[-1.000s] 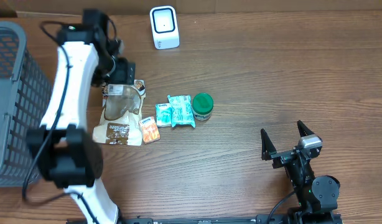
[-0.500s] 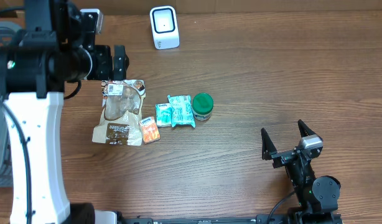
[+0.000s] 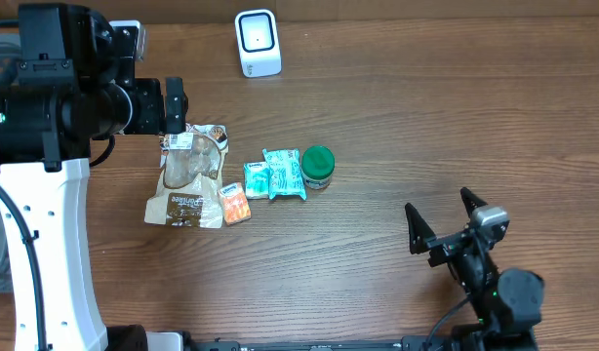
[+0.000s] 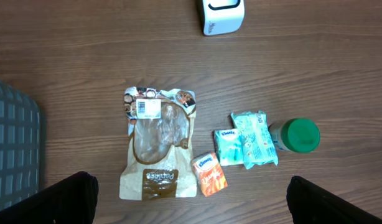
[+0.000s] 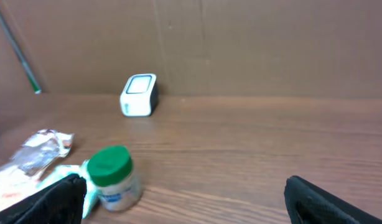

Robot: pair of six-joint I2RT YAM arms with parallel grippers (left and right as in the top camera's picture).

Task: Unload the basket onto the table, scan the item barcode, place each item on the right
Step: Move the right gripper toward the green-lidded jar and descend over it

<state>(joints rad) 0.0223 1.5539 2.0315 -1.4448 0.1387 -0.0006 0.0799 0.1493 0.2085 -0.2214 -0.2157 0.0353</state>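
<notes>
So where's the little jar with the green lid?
Overhead, the green-lidded jar stands at the right end of the item row, just beside the teal packet.

Jar lid [image 3: 317, 159] green; tissue pk [image 3: 235, 204] orange; scanner [image 3: 258, 42] white.

A white scanner [image 5: 139, 94] sits upper left on the wooden desk [image 5: 253, 149], before a brown wall [image 5: 272, 43]. A green-lidded jar [image 5: 112, 177] stands lower left, near a crinkled pouch [image 5: 41, 149]. The right tool [image 5: 192, 202] has its dark fingers [image 5: 60, 199] spread wide at the bottom corners.
</notes>
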